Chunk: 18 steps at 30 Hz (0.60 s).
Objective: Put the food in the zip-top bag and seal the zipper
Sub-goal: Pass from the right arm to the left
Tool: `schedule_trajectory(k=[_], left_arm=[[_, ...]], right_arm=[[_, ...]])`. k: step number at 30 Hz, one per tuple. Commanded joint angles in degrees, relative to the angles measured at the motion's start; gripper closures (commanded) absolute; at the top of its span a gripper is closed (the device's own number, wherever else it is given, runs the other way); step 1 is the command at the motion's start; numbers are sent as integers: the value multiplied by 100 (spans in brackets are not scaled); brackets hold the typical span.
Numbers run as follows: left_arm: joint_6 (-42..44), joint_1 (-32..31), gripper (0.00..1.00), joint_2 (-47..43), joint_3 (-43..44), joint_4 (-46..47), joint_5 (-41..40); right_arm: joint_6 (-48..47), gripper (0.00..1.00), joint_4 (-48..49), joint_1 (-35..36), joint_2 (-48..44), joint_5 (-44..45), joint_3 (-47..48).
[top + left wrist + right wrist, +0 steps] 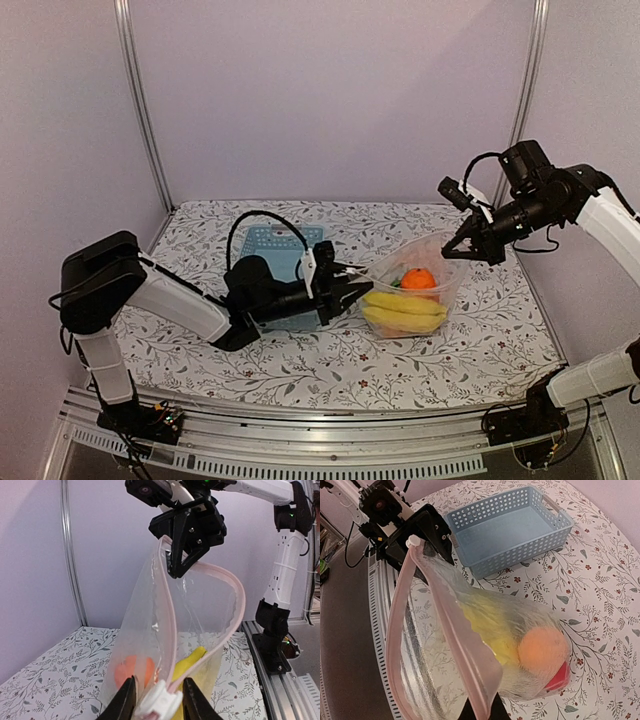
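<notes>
Closest to the left wrist camera, the left gripper (159,706) had its two black fingers (126,702) standing narrow on either side of a white slider (157,699) at the low end of the zipper (168,615). They looked to be touching it, though a firm clamp could not be told. From there the pale pink zipper strip rose and split into two lips, so the mouth of the zip-top bag (442,262) gaped open. At the upper corner, the right gripper (464,247) was pinched closed on the bag's mouth edge and held it lifted above the floral cloth (480,345). The bag hung stretched between both grippers, its bottom resting on the cloth right of centre. Inside lay yellow bananas (404,311), an orange (418,279) and a red piece (558,678) seen through the clear plastic. Behind the left arm, a light-blue basket (506,559) sat on the cloth, just beside the bag but apart from it.
</notes>
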Motion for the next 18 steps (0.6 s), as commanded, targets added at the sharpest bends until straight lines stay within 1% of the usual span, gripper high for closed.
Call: schedule_trajectory(k=[1, 5, 9, 13, 15, 18], left_arm=[[-216, 153, 70, 117, 161, 312, 313], [-231, 189, 76, 26, 131, 247, 371], [-190, 213, 88, 2, 145, 102, 410], [-230, 221, 94, -32, 157, 34, 349], [-278, 223, 98, -146, 218, -236, 226], [-491, 220, 100, -426, 356, -970, 80]], right_arm=[[-64, 97, -26, 45, -117, -7, -66], [-85, 96, -90, 42, -84, 28, 20], [-99, 96, -51, 42, -8, 28, 42], [-114, 95, -88, 43, 112, 133, 184], [-141, 90, -165, 42, 239, 336, 413], [-196, 79, -463, 42, 485, 519, 1024]])
